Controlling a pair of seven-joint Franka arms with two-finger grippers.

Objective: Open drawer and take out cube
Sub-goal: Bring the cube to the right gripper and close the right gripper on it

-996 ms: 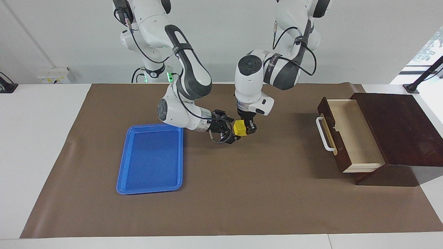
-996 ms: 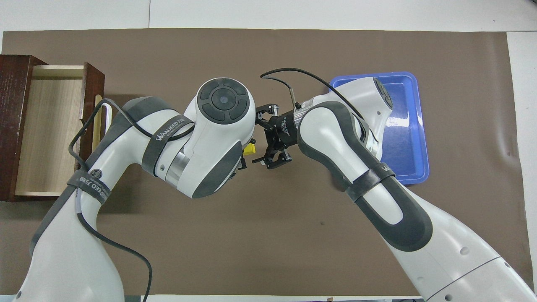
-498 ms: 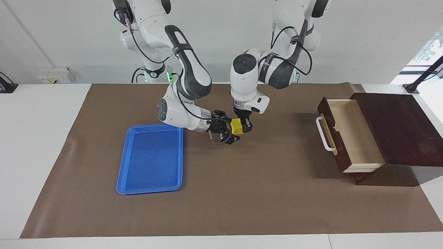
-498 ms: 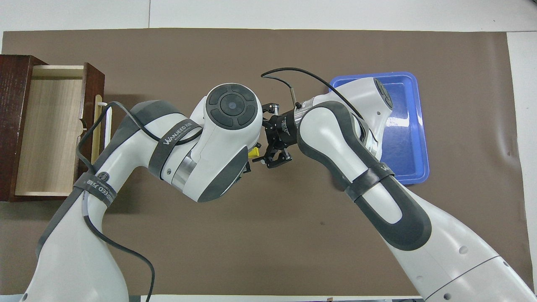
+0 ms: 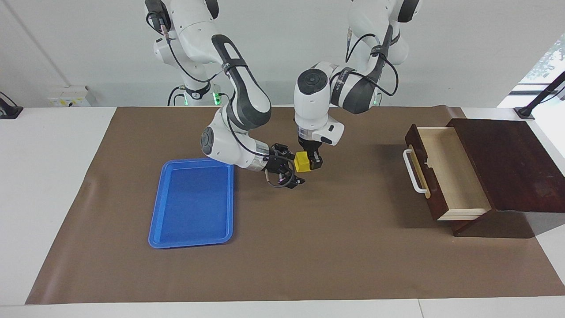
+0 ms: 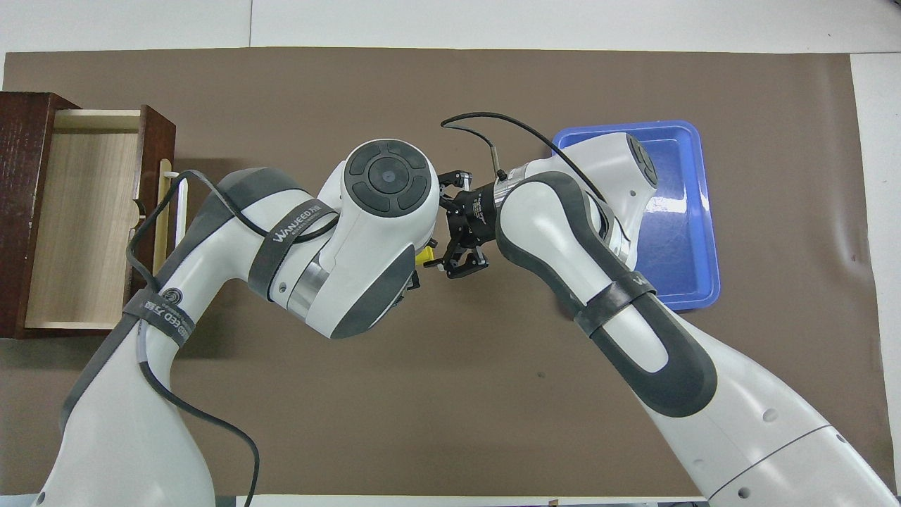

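Clamping cube (image 5: 302, 161) over bare mat, left gripper (image 5: 310, 161), right gripper (image 5: 290, 172) spread empty alongside, drawer (image 5: 446, 172) open.

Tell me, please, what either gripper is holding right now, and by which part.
The left gripper holds the yellow cube up over the mat, its fingers closed on two opposite sides. The right gripper stands open beside the cube and holds nothing.
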